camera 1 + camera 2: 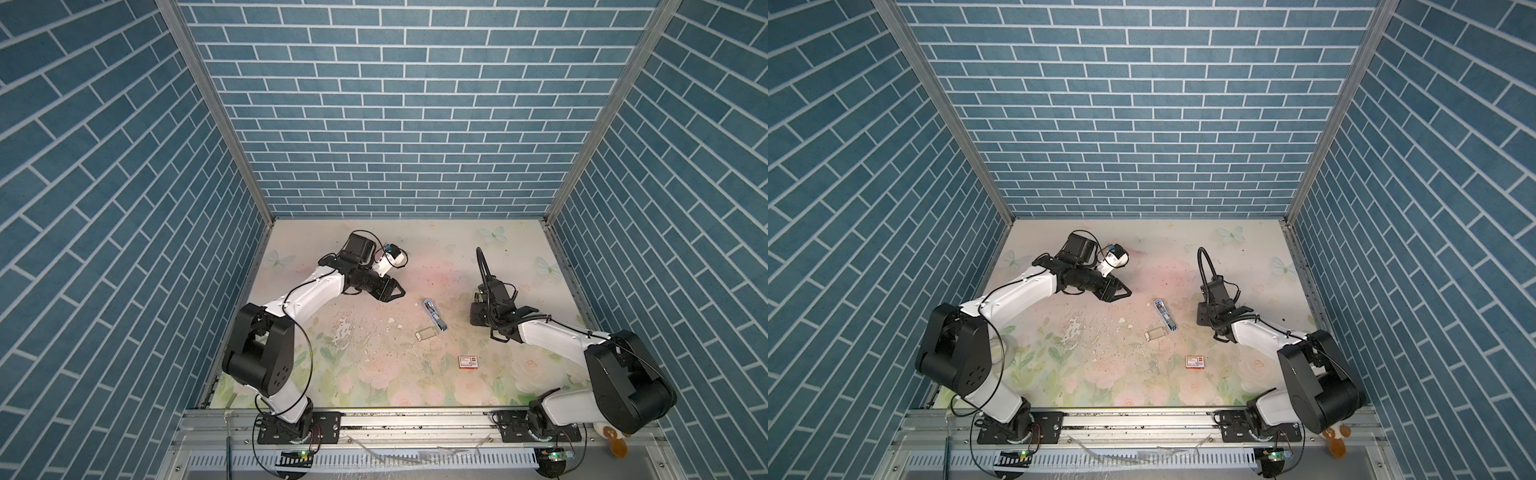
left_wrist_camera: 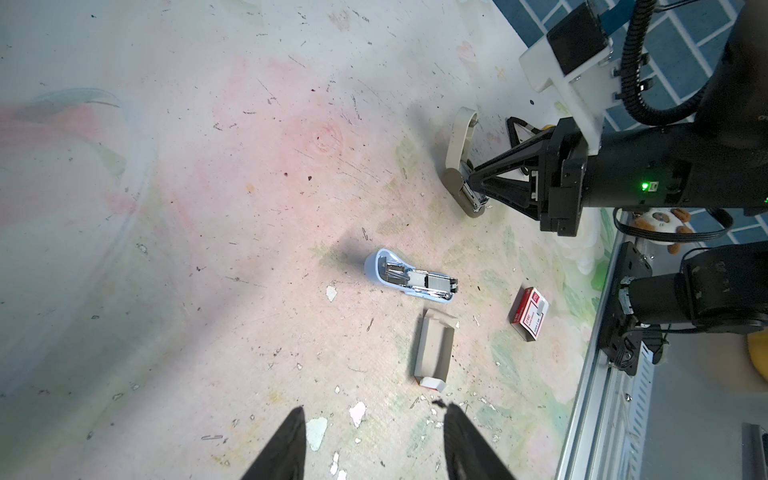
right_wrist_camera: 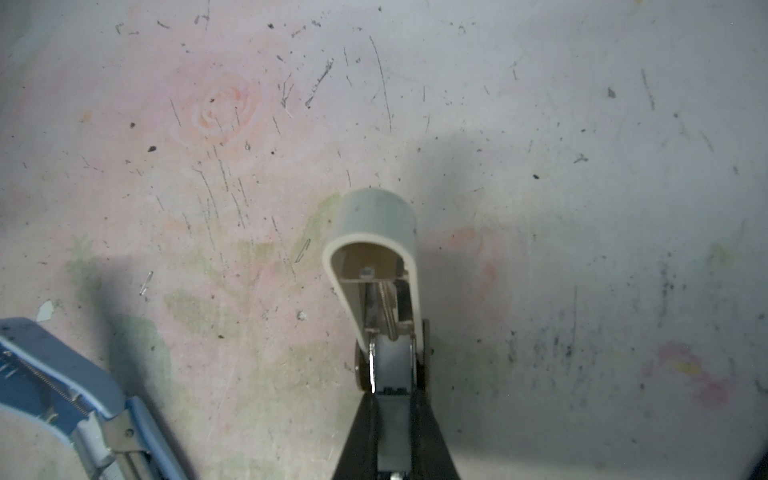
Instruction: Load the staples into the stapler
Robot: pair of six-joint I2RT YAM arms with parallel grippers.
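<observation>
left gripper (image 2: 374, 411): jaws held apart, nothing between them, above the table (image 2: 208, 208).
right gripper (image 3: 392, 395): jaws clamped on a strip of staples at the channel of the cream stapler (image 3: 374, 224), whose cover is swung open.
blue stapler (image 2: 409, 278): laid open on the table, metal channel exposed.
pale tray: empty, just beside the blue stapler.
red-and-white box (image 2: 530, 313): laid apart from the tray; print is present but cannot be read.
</observation>
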